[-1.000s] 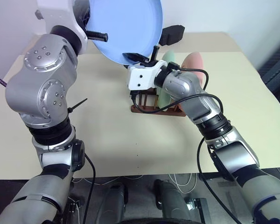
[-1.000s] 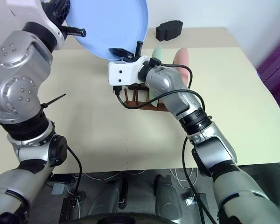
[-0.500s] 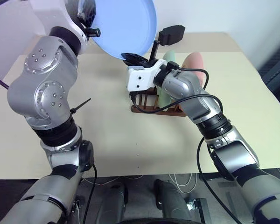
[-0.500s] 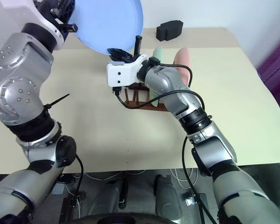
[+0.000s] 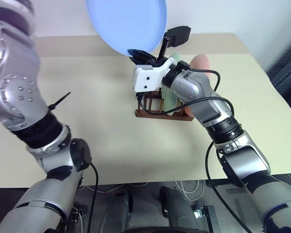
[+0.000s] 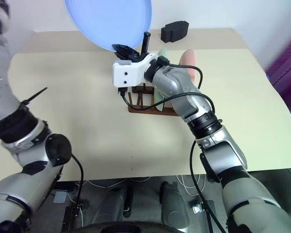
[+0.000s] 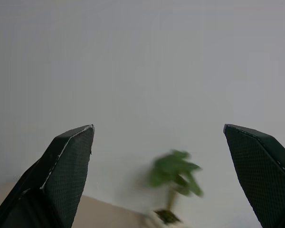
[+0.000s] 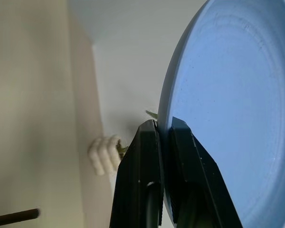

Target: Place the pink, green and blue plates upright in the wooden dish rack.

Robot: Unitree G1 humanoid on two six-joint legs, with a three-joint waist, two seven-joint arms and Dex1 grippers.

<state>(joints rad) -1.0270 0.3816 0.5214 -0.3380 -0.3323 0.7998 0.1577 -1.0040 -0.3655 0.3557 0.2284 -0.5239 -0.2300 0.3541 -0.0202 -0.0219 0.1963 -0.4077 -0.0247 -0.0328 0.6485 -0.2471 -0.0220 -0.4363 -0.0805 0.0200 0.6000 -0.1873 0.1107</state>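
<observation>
The light blue plate [image 5: 126, 24] hangs tilted in the air above the wooden dish rack [image 5: 157, 112]. My right gripper [image 5: 145, 54] is shut on the plate's lower rim; the right wrist view shows its fingers [image 8: 142, 156] pinching the rim of the blue plate [image 8: 228, 118]. The green plate [image 5: 169, 99] and the pink plate [image 5: 201, 62] stand upright in the rack, partly hidden behind my right arm. My left gripper [image 7: 156, 127] is open with nothing between its fingers, facing a pale wall away from the plate.
A black block [image 5: 177, 35] sits at the far edge of the beige table [image 5: 102, 97], behind the rack. A small green plant [image 7: 173, 178] stands by the wall. A black cable runs along my right forearm.
My left gripper has opened, let go of the blue plate's rim and swung away to the left. The plate stays in my right gripper, held over the rack.
</observation>
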